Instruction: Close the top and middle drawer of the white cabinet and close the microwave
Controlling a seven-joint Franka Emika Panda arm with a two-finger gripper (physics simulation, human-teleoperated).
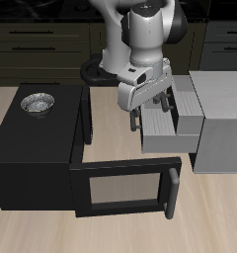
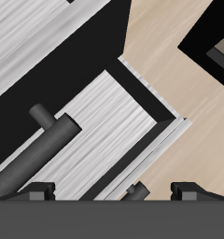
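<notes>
Our claw [image 1: 150,104] hangs with its fingers pointing down and spread wide, holding nothing; in the wrist view only the dark fingertips [image 2: 35,189] show, well apart, with a drawer's ribbed pale surface between them.

Right under the claw we see the top and middle drawer [image 1: 167,126] pulled out of the white cabinet [image 1: 224,109], one stepped above the other. The short dark bar handle [image 2: 44,149] of one drawer lies close below the fingers in the wrist view; we cannot tell whether a finger touches the drawers. The cabinet's flat pale top sits just beyond the drawers, away from the claw, toward the table's edge.

Below the claw and nearer the table's front, the microwave door [image 1: 125,186] stands swung wide open, its greyish window and long dark bar handle [image 1: 172,194] facing outward. The microwave [image 1: 34,148] itself, a black box, stands on the far side of the door from the cabinet. A small metal bowl [image 1: 37,103] rests on its top, well apart from the claw.
</notes>
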